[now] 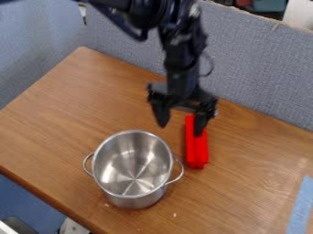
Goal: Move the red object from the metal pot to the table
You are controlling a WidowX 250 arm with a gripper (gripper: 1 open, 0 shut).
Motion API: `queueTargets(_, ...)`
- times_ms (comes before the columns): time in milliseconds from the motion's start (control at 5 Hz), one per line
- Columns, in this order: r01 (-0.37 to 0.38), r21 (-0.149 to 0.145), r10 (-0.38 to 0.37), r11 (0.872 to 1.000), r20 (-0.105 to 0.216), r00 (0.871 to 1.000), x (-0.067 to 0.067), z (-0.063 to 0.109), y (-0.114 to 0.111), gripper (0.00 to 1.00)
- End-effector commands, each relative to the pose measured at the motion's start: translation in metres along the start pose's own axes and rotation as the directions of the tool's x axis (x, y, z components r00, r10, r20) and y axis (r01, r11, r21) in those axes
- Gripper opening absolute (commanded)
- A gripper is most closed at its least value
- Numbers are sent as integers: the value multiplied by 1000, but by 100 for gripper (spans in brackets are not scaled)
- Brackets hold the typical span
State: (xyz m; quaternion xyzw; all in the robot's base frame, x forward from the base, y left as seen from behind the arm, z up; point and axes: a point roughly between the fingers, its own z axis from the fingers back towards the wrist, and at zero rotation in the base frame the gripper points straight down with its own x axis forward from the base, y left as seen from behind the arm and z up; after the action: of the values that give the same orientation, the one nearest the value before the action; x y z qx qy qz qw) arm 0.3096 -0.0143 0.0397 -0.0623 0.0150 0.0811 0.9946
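Pot [134, 168]: lower centre of the frame. Round, shiny steel, no lid, two small side handles, one at its left, one at its right. Standing upright on the table; interior shows bare metal only. No maker's mark or lettering legible.

Red bar [196, 143]: just right of the pot, centre right of the frame. Bright red, elongated, rounded ends. Lying flat on the table, outside the pot, long axis running roughly toward the far edge. Near end beside the pot's right handle; whether it touches the handle cannot be told. No label visible.

Gripper [181, 115]: centre of the frame, above and behind the pot. Black, pointing straight down, two fingers [159, 111] spread wide apart with nothing between them. The finger on the right of the frame stands at the far end of the red bar; contact cannot be told. Black arm rises from it toward the top centre of the frame.

Table [68, 101]: brown wood, smooth grain, rounded edges, spanning the frame from upper left to lower right. No writing on it.

Room: grey-blue fabric partition [263, 69] behind the table, across the upper right. Blurred pale shapes at the top edge, unreadable. Dark floor at lower left.
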Motion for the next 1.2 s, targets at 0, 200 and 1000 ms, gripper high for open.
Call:
queueTargets(0,-108,-5,108,994,42,993,23,-4,-18,100)
queueTargets(200,-185,5,185,983,44,982,41,-18,-44,100)
queueTargets(1000,-57,133,56,989,11,998,43,-27,28,100)
